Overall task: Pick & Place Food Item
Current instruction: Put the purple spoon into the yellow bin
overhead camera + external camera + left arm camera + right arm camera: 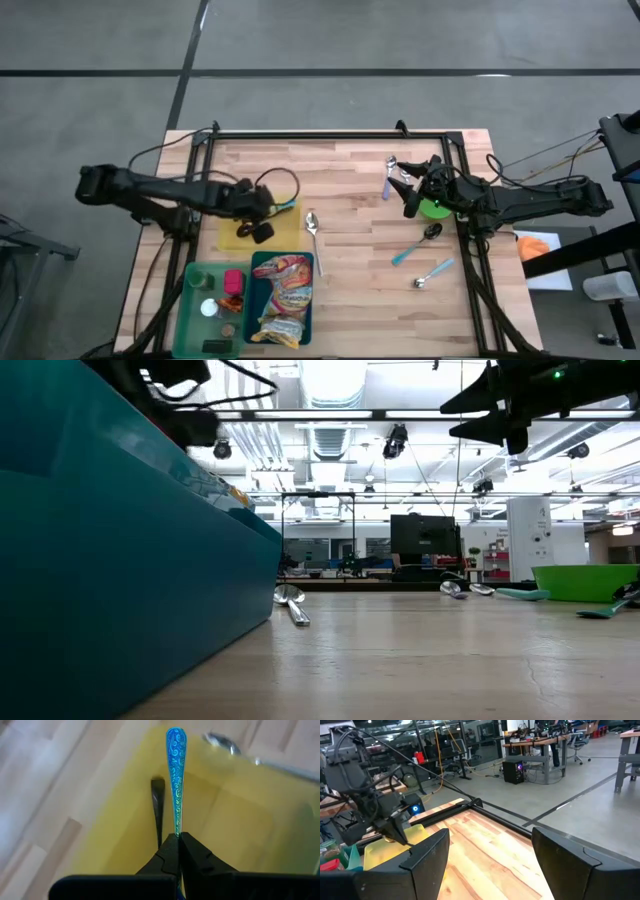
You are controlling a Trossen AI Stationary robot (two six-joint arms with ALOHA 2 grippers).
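Note:
My left gripper [272,208] hovers over a yellow tray [290,232] at the table's left middle, shut on a blue patterned utensil handle [175,775]; what is at the handle's other end is hidden. A snack bag [283,295] lies in a teal bin [312,305] near the front edge, and small food items sit in a green bin [192,300] beside it. My right gripper [410,195] waits open above the table's right side, next to a green bowl [434,209], with nothing between its fingers [427,855]. My left gripper pinches one end of the blue handle [176,833] between its two fingertips. The handle runs on along the line of the fingers and sticks out past them. The fingers slant down toward the tray. The handle is lifted clear, casting a dark shadow [158,805] on the yellow tray.
A silver spoon [313,225] lies just right of the yellow tray. Blue-handled spoons lie near the right arm [388,178], [412,250], [433,272]. A black frame [330,135] borders the wooden table's far edge and sides. Bare wood lies in the middle.

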